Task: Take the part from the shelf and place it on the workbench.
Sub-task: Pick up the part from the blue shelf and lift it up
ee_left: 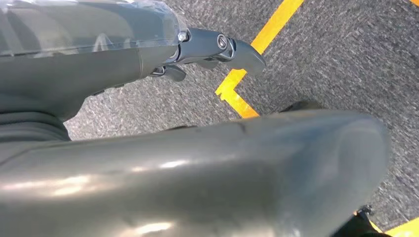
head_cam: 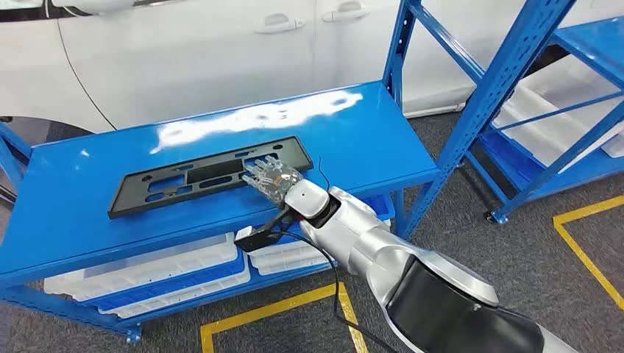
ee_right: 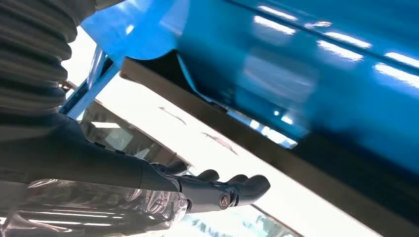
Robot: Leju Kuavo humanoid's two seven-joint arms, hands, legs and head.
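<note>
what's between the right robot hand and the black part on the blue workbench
Nothing. In the head view the right robot hand already overlaps the black part's near right edge on the workbench; whether it grips is unclear.

Glossy blue metal shelf (head_cam: 96,220); matt black, probably plastic part (head_cam: 199,176).

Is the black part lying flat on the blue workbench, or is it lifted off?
Flat. In the head view the black part lies along the blue workbench; the right hand reaches over its right end, whether touching cannot be told.
</note>
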